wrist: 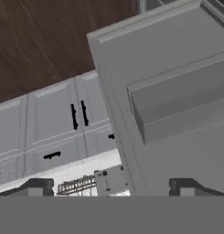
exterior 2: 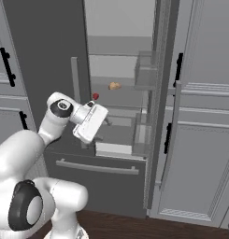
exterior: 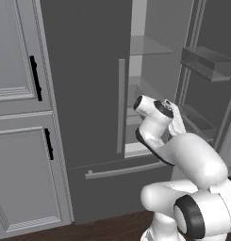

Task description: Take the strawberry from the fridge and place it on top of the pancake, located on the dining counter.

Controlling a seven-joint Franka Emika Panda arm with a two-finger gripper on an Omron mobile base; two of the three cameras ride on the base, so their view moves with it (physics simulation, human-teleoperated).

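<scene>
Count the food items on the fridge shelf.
2: the strawberry at the shelf's left, a tan item to its right, further back. Others may be hidden.

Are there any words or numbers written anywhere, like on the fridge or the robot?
None: no words, numbers or signs can be read. The fridge, its shelves, the cabinets and the robot arm are all plain.

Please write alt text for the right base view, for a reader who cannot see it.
A white robot arm reaches its open tool toward the fridge, whose right door stands open. A small red strawberry and a tan item sit on a shelf inside.
</scene>
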